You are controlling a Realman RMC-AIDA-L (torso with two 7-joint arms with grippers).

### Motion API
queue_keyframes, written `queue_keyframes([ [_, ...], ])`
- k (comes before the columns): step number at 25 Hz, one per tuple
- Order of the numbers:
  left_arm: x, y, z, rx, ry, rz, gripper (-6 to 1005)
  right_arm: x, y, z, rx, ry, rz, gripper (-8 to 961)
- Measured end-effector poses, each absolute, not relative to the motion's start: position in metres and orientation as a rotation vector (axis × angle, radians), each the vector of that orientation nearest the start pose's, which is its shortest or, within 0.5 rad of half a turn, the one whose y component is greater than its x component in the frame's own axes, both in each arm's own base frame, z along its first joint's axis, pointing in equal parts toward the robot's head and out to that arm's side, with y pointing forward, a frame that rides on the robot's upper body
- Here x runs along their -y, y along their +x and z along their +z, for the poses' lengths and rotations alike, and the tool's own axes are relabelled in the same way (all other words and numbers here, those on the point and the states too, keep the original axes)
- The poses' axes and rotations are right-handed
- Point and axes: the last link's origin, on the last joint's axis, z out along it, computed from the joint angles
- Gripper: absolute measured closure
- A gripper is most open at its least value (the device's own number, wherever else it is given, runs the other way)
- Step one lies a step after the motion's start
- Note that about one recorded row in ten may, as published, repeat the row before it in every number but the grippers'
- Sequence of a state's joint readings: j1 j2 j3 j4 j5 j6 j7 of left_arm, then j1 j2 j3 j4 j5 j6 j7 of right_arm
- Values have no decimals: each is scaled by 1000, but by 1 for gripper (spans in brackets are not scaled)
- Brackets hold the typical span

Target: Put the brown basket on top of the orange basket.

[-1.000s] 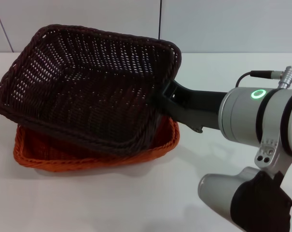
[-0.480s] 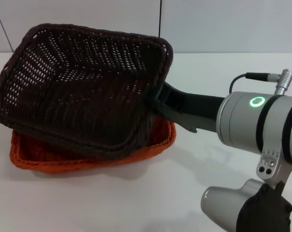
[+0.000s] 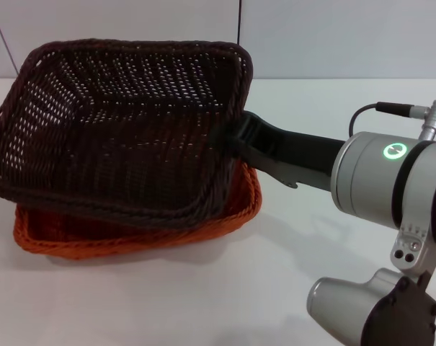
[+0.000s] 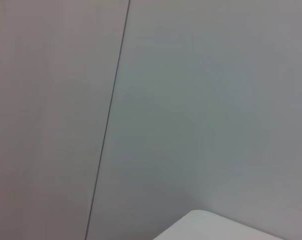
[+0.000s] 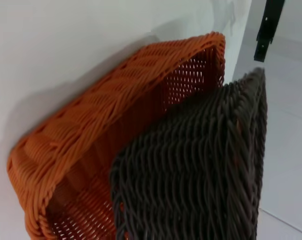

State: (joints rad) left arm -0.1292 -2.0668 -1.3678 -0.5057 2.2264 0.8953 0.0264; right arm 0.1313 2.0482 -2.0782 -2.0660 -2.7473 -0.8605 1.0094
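Note:
The brown basket is held tilted over the orange basket, its near edge down inside the orange one and its far side raised. My right gripper is shut on the brown basket's right rim, with the arm reaching in from the right. The right wrist view shows the brown basket's outer wall close up, partly inside the orange basket. My left gripper is out of view; its wrist view shows only a wall and a table corner.
The baskets sit on a white table against a pale wall. A table corner shows in the left wrist view. My right arm's elbow is at the front right.
The brown basket has swung level and a little higher over the orange basket, its far right corner moving left. My right arm shifted slightly right and up.

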Motion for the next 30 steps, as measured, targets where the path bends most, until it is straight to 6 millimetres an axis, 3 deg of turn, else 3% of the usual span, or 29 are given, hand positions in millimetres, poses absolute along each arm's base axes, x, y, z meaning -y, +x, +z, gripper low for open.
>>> queue_keyframes([
  [16,-276,-418,50,893,-1012,-523,202,-264,78,-15,1604,-1794,-524,650],
  [23,-284,-414,48,889,-1033,-524,202,-261,100,-11,1531,-1832,-605,621],
  [30,-293,-408,47,856,-1065,-501,202,-265,130,-6,1364,-1845,-651,365],
])
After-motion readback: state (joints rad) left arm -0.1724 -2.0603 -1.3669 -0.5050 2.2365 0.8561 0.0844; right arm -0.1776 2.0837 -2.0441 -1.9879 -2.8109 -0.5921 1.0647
